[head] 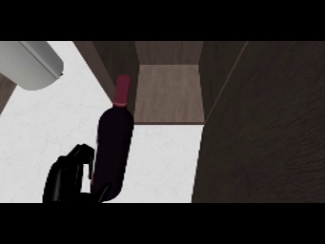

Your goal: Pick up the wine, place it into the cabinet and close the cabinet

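Hand gripping wine, open cabinet ahead

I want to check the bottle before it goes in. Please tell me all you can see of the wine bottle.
The wine bottle looks like dark glass, nearly black, with a red capsule over its slim neck. It appears upright, neck toward the open cabinet, over the white counter. A black hand curls round its lower body from the left; which hand it is cannot be told. The bottle's base is hidden.

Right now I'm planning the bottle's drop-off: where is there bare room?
The brown wooden cabinet shelf beyond the dark wine bottle is bare. So is the white counter left of the bottle. It's crowded at the black robot hand by the bottle's base.
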